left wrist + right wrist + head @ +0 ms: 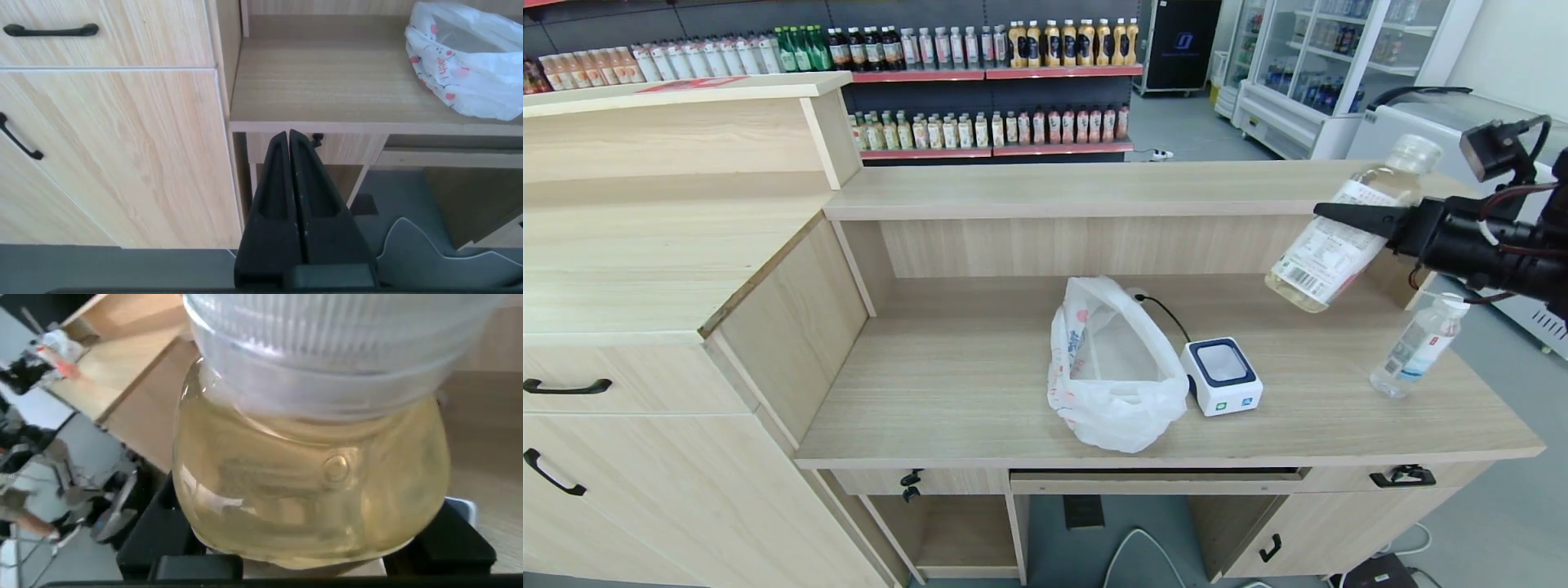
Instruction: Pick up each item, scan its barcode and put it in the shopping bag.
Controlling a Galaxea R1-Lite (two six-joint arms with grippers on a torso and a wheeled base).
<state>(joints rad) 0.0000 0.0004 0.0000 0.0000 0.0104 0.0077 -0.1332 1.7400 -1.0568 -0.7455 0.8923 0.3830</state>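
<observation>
Two bottles are seen at the pale wooden counter (947,367). A clear plastic bottle of pale yellow liquid with a clear ribbed cap (1327,253) is clamped across its upper body by the right gripper (1330,212). It is held tilted in the air above the counter's right rear part, cap uppermost. Its white label carries print too small to be read and a barcode near the lower end. A smaller clear bottle with a white label (1414,347) is stood near the right edge. A white plastic shopping bag with red print (1111,367) lies open at the middle. A white box scanner with a dark-rimmed window (1223,374) is set just beside it, its black cable partly hidden behind the bag. The left gripper (288,143) is held with its black fingers pressed together on nothing, below the front left corner.
</observation>
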